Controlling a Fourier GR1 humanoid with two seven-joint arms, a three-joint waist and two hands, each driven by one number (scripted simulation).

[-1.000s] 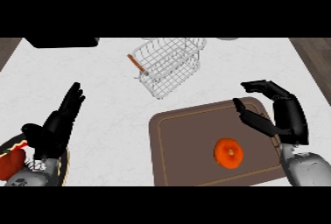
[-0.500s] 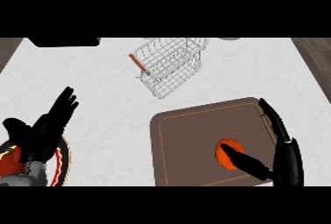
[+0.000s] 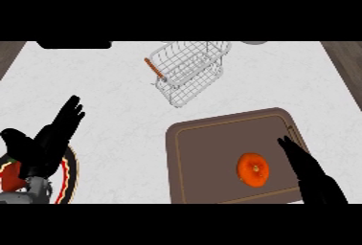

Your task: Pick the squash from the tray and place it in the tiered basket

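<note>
An orange squash [image 3: 253,169] lies on the brown tray [image 3: 205,162] at the lower right. My right hand [image 3: 311,172] is just to the squash's right, fingers straight and pointing up along the tray's right side, not touching the squash as far as I can see. The white wire tiered basket [image 3: 189,71] stands at the back centre, with an orange handle on its left. My left hand [image 3: 50,139] rests open at the lower left, fingers up.
Under my left forearm lies a round plate [image 3: 69,174] with a red rim and something red on it. A dark object [image 3: 74,44] sits at the counter's back left. Wooden strips border the white counter at both sides.
My right hand has drawn back from over the squash to its right side, leaving the squash in full view. The left hand has shifted slightly.
</note>
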